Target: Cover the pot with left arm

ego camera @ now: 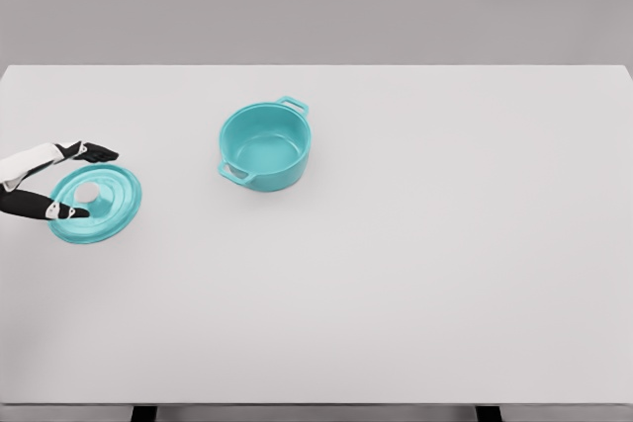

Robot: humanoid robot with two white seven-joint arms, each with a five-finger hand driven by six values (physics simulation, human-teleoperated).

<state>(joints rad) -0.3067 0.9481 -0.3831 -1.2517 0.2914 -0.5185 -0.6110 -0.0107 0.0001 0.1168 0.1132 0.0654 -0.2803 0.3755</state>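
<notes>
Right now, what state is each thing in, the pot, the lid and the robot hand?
Pot: upright, uncovered, nothing visible inside.
Lid: off the pot, to its left, knob up, not yet over the pot.
Left robot hand: at the lid, fingers on either side of the knob; whether it grips it is unclear.
Table: holds the pot.
Right robot hand: out of view.

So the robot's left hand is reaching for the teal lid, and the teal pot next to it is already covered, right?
Not quite. The head view shows the pot is uncovered: you can see straight into its bare interior. The rest holds: the left hand is at the teal lid, fingers spread either side of its knob, and the lid is to the pot's left.
</notes>
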